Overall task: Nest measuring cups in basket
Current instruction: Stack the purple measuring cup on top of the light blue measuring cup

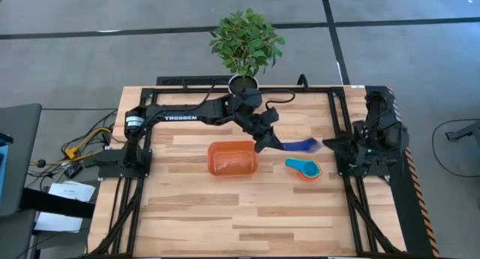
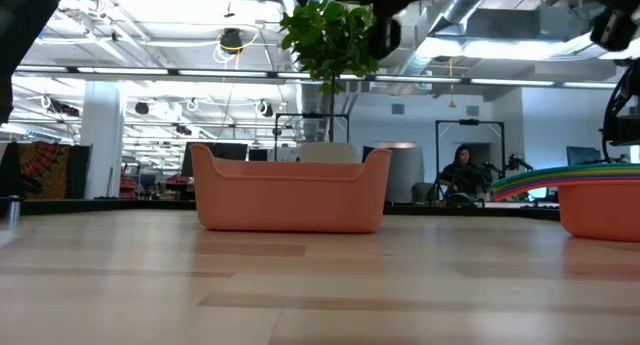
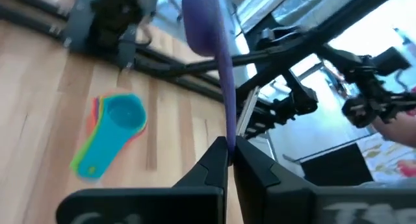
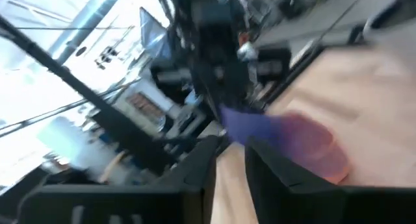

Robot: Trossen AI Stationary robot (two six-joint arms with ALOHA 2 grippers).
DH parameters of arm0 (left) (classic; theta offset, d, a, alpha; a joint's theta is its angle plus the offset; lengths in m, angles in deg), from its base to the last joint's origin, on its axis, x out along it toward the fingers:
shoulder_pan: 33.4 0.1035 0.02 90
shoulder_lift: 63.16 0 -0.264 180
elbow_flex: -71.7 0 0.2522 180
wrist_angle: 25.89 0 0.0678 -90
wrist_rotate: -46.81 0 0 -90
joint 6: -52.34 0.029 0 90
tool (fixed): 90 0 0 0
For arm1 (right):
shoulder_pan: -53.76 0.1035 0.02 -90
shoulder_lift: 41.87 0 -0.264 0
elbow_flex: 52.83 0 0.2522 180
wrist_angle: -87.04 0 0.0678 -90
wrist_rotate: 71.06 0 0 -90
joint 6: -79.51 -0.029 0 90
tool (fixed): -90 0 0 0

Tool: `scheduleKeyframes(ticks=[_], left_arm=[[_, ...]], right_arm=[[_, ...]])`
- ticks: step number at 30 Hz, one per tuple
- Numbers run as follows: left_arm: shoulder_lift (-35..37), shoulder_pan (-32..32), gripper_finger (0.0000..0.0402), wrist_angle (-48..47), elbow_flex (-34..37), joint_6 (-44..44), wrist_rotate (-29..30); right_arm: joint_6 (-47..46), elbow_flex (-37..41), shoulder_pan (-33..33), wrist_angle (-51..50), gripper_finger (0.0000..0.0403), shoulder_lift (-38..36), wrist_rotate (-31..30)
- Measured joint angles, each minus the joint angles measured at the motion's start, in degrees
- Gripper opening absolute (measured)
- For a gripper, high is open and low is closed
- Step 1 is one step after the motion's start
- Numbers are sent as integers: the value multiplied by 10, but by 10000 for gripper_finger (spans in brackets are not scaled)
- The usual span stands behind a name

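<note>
My left gripper (image 1: pixel 264 141) hovers above the table just right of the orange basket (image 1: pixel 232 158), shut on the dark blue measuring cup (image 1: pixel 302 145). In the left wrist view the gripper (image 3: pixel 229 146) shows the cup (image 3: pixel 203 19) sticking out ahead of it. The other cups lie nested in a stack (image 1: pixel 304 169) on the table, light blue on top, right of the basket (image 2: pixel 290 190). This stack (image 3: pixel 110 130) shows green, yellow, orange and red rims. My right gripper (image 4: pixel 231 156) is just opening by the dark blue cup's bowl. My left gripper pinches the dark blue cup's flat handle near its free end (image 3: pixel 230 130) between its two fingers. The fingers slant down from the far left, and the handle runs on in line with them. The cup is lifted clear, its bowl (image 1: pixel 307 145) toward the table's right.
A potted plant (image 1: pixel 246 45) stands at the table's far edge behind the left arm. The right arm (image 1: pixel 371 139) reaches in from the right edge, close to the cup stack. Bare wood (image 1: pixel 247 221) lies on the near side. A person (image 2: pixel 462 173) sits far off in the room.
</note>
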Motion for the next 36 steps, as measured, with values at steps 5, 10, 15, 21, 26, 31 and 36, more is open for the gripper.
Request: scheduleKeyframes(ticks=[5,10,15,21,26,31,36], left_arm=[[-1,6,0,-47,0,-18,9],[-1,7,0,-52,0,-38,13],[-1,11,0,-51,0,-62,2],[-1,26,0,-34,0,-94,-42],[-1,33,0,14,0,-134,-52],[-1,35,0,25,0,-153,-71],[0,34,0,25,0,-153,-79]], right_arm=[[108,-43,0,1,122,0,-67],[194,-81,-2,2,121,8,-88],[267,-99,-9,0,111,51,-101],[324,-114,-30,0,108,111,-100],[342,-129,-69,0,113,170,-100],[403,-143,-128,-1,128,231,-87],[414,-150,-206,-5,150,261,-61]])
